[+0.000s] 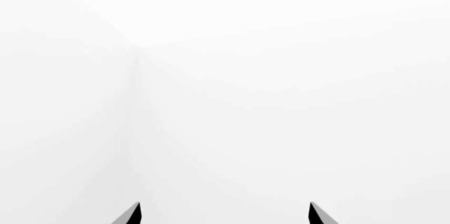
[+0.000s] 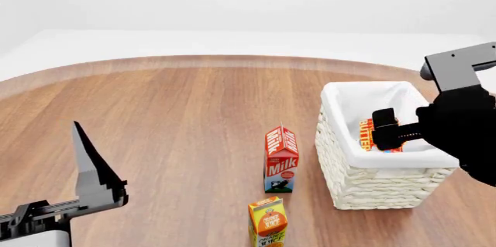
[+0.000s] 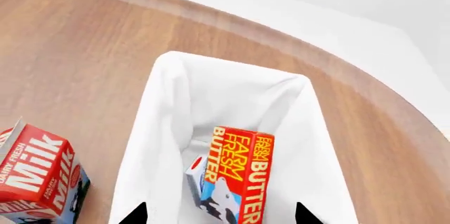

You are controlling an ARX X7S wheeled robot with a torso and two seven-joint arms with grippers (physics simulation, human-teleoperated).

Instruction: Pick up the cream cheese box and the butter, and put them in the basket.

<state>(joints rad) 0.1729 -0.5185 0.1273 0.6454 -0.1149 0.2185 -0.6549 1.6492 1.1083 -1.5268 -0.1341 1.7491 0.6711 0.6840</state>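
The right gripper [image 3: 219, 214], jaws apart and empty, hangs directly above the rigid, light red-and-orange butter box [image 3: 239, 174], leaning inside the white liner-covered wicker basket [image 3: 158, 129] against the small blue-edged cream cheese box [image 3: 200, 179]; the left gripper [image 1: 225, 214] is likewise spread.

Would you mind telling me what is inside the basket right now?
The basket holds the butter, standing tilted against a small white and blue box, likely the cream cheese box. The butter hides most of that box, and the basket floor beneath is out of sight.
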